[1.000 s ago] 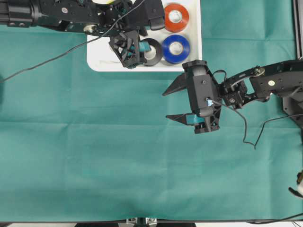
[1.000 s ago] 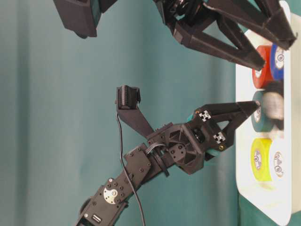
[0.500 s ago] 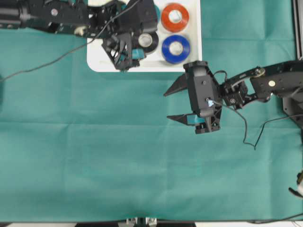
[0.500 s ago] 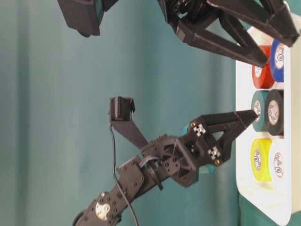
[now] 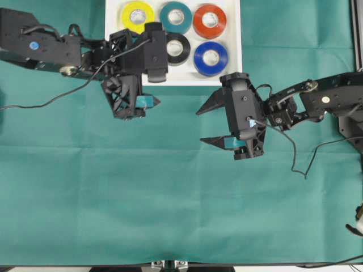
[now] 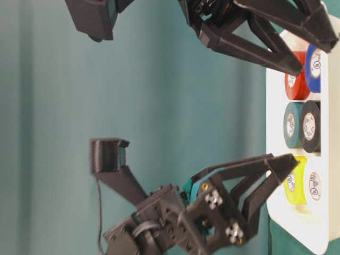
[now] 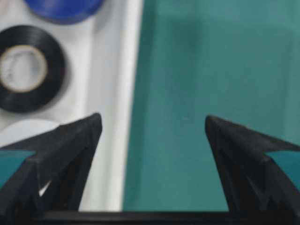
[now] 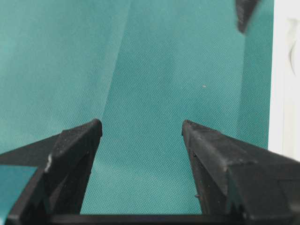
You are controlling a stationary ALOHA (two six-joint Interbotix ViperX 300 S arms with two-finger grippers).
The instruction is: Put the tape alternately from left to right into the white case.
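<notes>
At twelve o'clock, the case (image 5: 238, 34) holds all six rolls; both our pincers, left (image 5: 148, 102) and right (image 5: 205, 123), gape empty. Next: retreat.

Even, bright light falls on the green cloth (image 5: 170, 198) in the overhead view, with only faint, soft shadows beneath the arms. The white case (image 5: 232, 68) is nearly blown out, its rim detail washed. Small glossy highlights sit on the tape rolls (image 5: 211, 58) inside the case. The table-level view is soft, and the near arm is blurred. Both wrist views are out of focus close to the lens.
</notes>
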